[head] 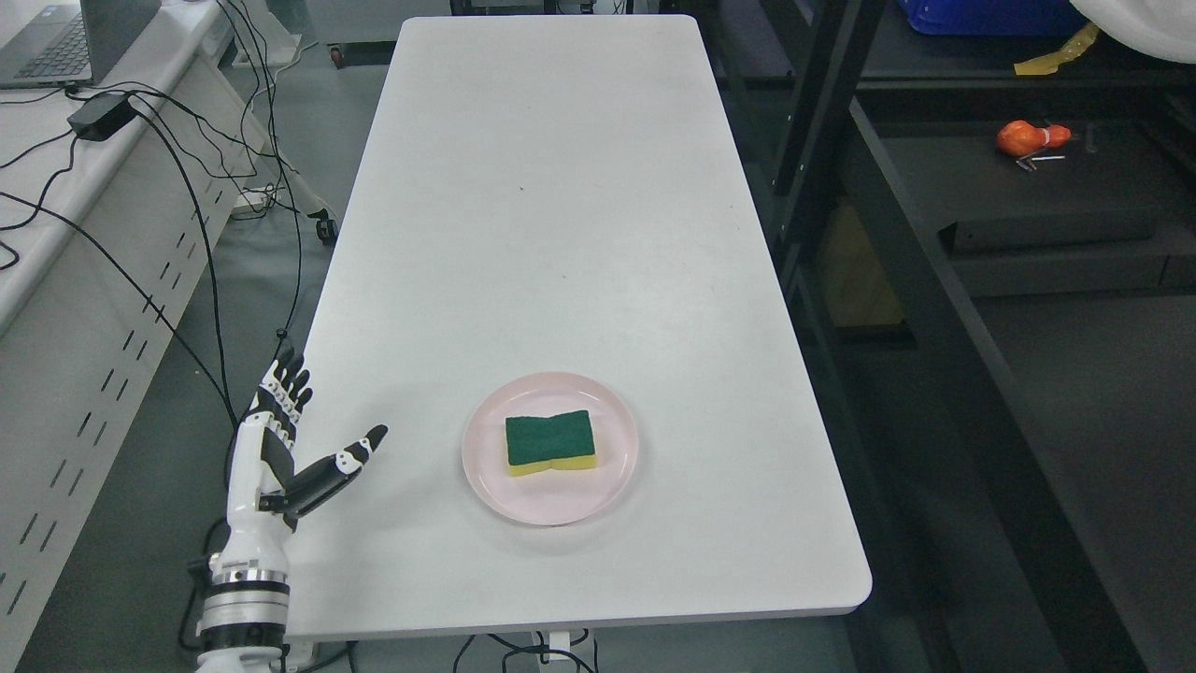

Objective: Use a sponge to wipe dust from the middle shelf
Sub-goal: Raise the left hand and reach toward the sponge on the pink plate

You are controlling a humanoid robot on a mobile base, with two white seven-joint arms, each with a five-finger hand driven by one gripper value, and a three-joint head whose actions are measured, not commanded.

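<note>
A sponge (550,442) with a green top and yellow underside lies flat on a pink plate (486,467) near the front of the white table (551,215). My left hand (308,425) rises at the table's front left edge, well left of the plate, fingers spread and thumb pointing toward the plate, holding nothing. The dark shelf unit (934,308) stands along the table's right side. The right arm does not show.
An orange object (1028,137) lies on a dark shelf board at the upper right. A blue bin (981,14) sits at the top right. A white cabinet (75,308) with cables, a power brick (101,116) and a laptop (56,42) stands left.
</note>
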